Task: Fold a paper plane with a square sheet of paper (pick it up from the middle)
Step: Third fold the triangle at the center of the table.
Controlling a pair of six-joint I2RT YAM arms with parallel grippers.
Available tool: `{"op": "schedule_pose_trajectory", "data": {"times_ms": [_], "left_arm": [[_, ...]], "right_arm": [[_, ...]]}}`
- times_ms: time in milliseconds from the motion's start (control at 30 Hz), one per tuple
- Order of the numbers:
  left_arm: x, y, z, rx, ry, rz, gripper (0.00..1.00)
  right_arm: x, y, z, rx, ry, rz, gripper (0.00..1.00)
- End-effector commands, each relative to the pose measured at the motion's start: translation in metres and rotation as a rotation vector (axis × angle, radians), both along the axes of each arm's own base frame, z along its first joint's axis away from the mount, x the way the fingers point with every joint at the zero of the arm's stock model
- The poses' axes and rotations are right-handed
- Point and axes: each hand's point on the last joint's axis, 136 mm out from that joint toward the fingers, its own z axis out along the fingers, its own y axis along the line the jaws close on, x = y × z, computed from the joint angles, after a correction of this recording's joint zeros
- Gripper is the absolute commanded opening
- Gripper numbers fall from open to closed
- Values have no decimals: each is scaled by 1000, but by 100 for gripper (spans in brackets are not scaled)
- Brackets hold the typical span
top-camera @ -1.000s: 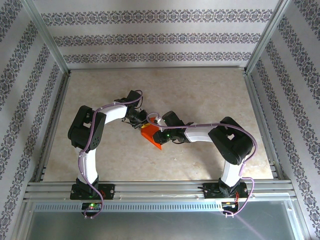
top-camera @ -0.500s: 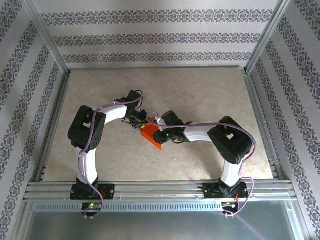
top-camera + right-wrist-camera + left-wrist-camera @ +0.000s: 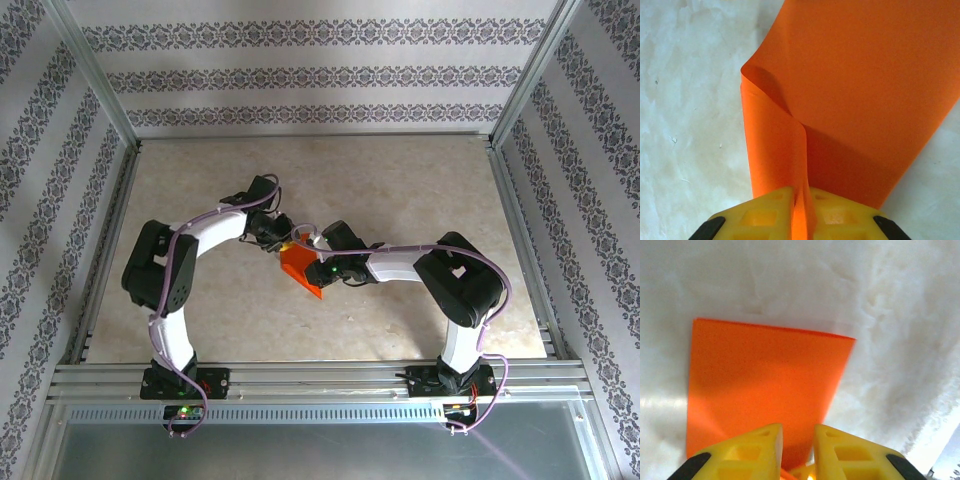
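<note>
Right gripper (image 3: 800,202) pinches a raised fold of the square sheet of paper (image 3: 865,90) between its yellow jaws. The left flap curls over, while the rest spreads toward the upper right above the pale marbled table (image 3: 690,100).

Bare tabletop (image 3: 400,180) far, left and right; mid-table a knot of left pincer (image 3: 797,431), right pincer (image 3: 800,193) and orange sheet (image 3: 298,268).
</note>
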Motion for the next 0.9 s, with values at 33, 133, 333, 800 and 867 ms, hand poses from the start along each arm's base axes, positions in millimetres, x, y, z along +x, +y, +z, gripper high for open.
{"op": "schedule_pose_trajectory", "data": {"times_ms": [33,133,333,800,867], "left_arm": [[-17,1,6,-35,14,74,23],[-29,-2,5,-61,24,102,23],[-46,-11,-5,-82,50,146,19],[-61,-12,-35,-16,90,142,14],[-62,-12,-37,-12,91,143,14]], "right_arm": [[-2,-10,-19,-72,28,-19,16],[-2,-10,-20,-73,31,-17,16],[-2,-10,-21,-74,36,-16,16],[-3,-10,-23,-77,44,-20,17],[-3,-11,-24,-80,46,-20,17]]}}
